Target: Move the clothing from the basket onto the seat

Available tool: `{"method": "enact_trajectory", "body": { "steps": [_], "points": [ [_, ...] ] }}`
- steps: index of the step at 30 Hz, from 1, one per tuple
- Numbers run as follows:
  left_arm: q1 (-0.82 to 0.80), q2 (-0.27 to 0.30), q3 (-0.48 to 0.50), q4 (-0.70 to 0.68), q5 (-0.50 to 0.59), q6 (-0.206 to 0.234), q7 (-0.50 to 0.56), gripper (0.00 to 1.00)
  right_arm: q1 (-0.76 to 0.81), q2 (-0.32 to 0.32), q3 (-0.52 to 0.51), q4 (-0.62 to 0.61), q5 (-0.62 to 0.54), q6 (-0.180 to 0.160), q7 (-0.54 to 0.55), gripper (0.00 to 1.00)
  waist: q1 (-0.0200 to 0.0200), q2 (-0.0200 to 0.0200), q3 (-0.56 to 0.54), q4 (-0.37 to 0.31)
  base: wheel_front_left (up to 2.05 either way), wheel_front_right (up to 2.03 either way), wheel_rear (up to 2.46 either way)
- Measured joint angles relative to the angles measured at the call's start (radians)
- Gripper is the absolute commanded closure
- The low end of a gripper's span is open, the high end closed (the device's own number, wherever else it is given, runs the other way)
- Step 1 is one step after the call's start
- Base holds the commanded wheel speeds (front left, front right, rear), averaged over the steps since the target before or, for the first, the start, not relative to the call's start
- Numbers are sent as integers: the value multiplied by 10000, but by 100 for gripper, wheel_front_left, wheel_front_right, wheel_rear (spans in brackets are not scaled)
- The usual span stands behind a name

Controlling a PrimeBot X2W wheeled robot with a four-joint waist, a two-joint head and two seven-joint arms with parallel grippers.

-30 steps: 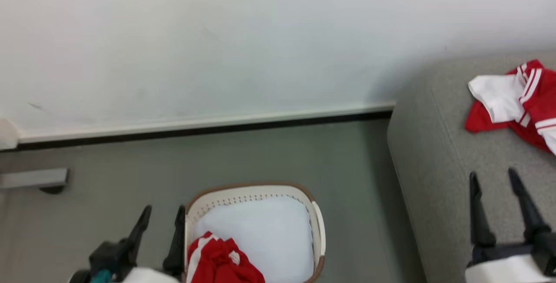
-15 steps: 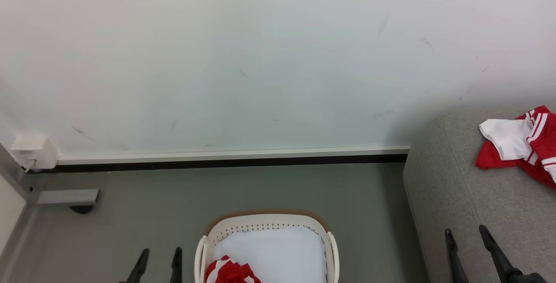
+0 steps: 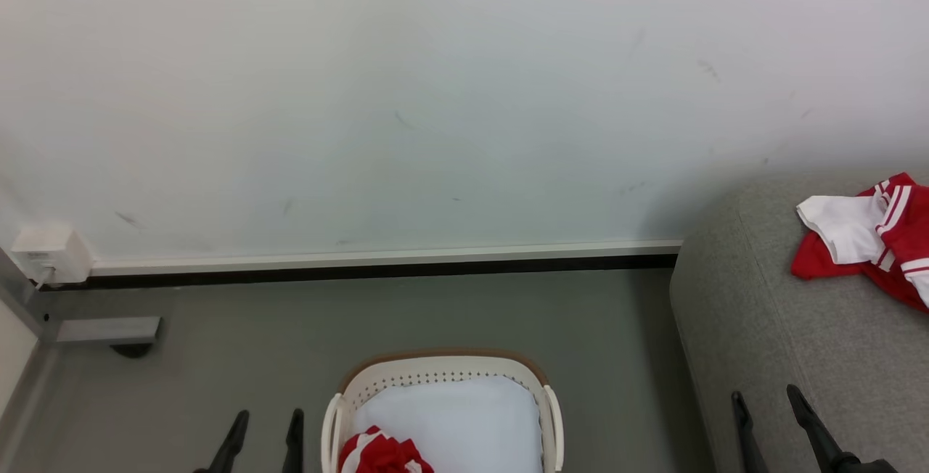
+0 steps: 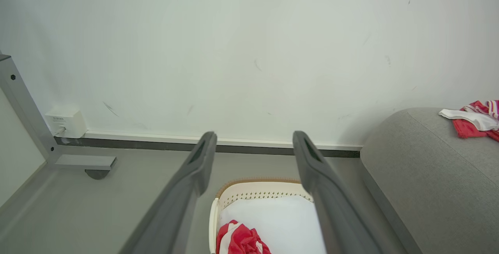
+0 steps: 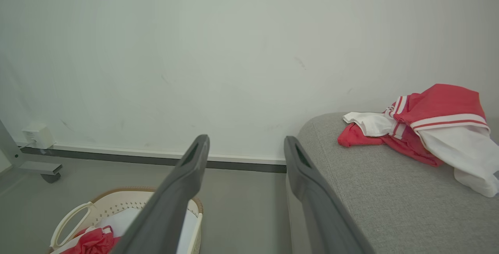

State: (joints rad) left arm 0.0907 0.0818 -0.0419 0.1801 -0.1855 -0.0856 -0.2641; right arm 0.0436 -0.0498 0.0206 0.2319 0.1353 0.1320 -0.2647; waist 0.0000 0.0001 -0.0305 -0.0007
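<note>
Red-and-white soft garment [image 3: 383,455] unmoved in the cream oval plastic basket [image 3: 443,365]; left pincer [image 3: 267,418] beside it, right pincer [image 3: 764,395] well right, both wide, empty

Red clothing [image 5: 425,129] with white stripes lies on the grey seat [image 5: 390,199]; the cream basket [image 3: 443,379] is brown-rimmed.

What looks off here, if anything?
Nothing spilled or damaged. One red and white garment lies crumpled on the seat; a second garment sits bunched at the near end of the basket, not yet moved. The wall has faint scuff marks. The left gripper and right gripper are open and empty.
</note>
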Motion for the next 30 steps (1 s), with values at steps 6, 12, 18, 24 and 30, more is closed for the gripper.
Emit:
{"method": "enact_trajectory", "body": {
  "steps": [6, 12, 18, 24, 30],
  "points": [
    [-221, -75, -10, 165, 209, -196, 0, 0, -111, 0, 59, -19, -2, 0, 0, 0, 0, 0, 244, -189, 0, 0, 0],
    [-1333, 15, -453, 1229, 644, -290, -2, 0, -559, 0, 82, -226, -94, 0, -2, 0, 0, 0, 866, -405, 0, 0, 0],
    [-3144, 341, -1151, 3091, 1083, -374, 259, 0, -1316, 0, 209, -566, -88, 0, -2, 0, 2, 0, 2017, -683, 0, 0, 0],
    [-4911, 803, -1937, 4855, 1210, -418, 1586, 0, -2167, -4, 353, -1022, 86, 0, -2, 0, 3, 0, 3505, -1033, 0, 0, 0],
    [-6218, 1440, -2826, 6217, 1089, -458, 2721, 0, -2863, -4, 527, -1432, 435, 0, 0, 0, 4, 0, 5037, -1469, 0, 0, 0]
  ]
}}
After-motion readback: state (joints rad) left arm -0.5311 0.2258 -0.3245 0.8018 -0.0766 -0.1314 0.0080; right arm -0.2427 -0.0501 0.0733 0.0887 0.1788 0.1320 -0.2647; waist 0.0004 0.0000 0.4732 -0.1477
